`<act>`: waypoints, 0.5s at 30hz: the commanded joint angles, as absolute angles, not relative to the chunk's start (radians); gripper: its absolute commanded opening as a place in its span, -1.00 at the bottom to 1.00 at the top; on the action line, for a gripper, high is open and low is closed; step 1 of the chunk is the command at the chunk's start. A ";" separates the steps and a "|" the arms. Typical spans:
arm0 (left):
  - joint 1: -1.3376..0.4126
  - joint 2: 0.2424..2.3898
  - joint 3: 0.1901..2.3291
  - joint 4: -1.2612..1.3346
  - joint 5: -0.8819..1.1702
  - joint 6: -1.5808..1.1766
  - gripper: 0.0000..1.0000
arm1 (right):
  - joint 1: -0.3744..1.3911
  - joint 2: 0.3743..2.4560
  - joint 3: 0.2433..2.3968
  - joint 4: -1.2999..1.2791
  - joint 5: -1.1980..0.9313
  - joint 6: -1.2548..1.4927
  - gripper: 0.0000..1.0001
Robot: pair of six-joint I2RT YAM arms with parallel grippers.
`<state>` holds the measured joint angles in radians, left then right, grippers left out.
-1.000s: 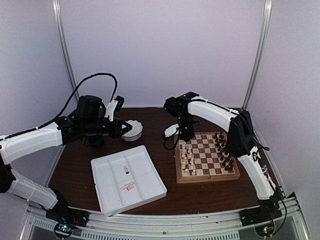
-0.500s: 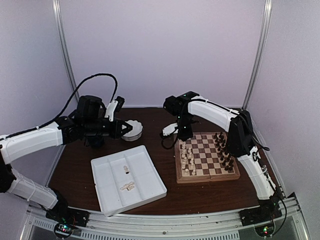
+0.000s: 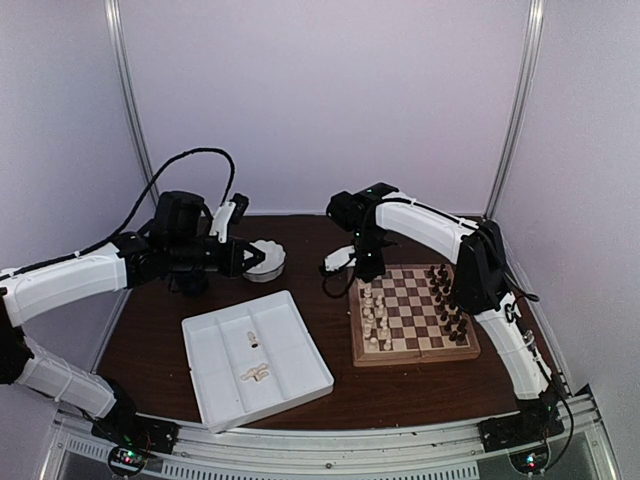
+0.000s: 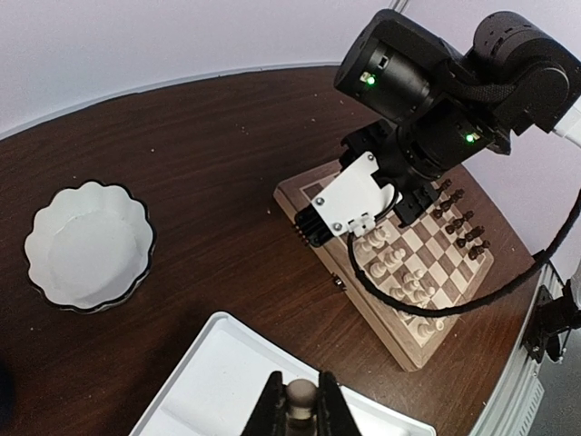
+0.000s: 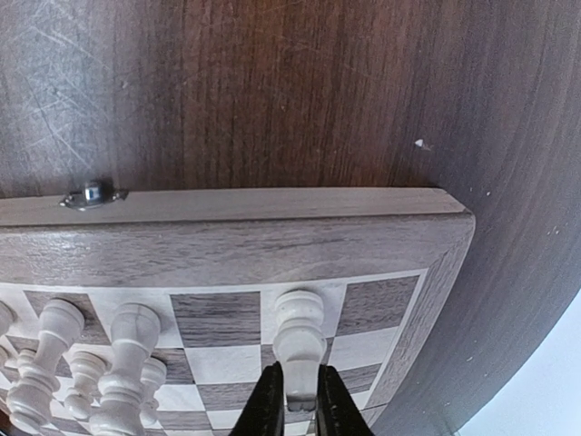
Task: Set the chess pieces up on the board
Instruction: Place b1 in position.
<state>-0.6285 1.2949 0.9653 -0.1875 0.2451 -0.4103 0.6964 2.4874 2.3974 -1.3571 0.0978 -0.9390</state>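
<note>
Cream piece (image 5: 299, 341) is now pinched near its top by the right hand (image 5: 290, 400), whose fingers have narrowed almost shut on it in the last second, near the far-left corner of the board (image 5: 272, 213). It looks seated on its square, so release may be next. The right arm arches over the board, wrist turned down. The left hand (image 4: 300, 409) stays clamped on another piece (image 4: 301, 396) above the tray (image 4: 204, 363), arm stretched forward.

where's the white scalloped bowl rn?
Top view: the white scalloped bowl sits far back on the table, left of the chessboard and just beyond the white divided tray.
</note>
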 commanded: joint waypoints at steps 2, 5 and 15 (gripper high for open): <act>-0.614 1.306 0.992 -0.149 0.271 -0.422 -1.00 | 0.701 2.490 2.416 -1.357 0.107 -0.938 -0.61; -0.612 1.308 0.992 -0.147 0.277 -0.425 -1.00 | 0.699 2.485 2.414 -1.354 0.106 -0.935 -0.56; -0.601 1.314 0.989 -0.133 0.301 -0.429 -1.00 | 0.687 2.469 2.410 -1.371 0.105 -0.919 -0.52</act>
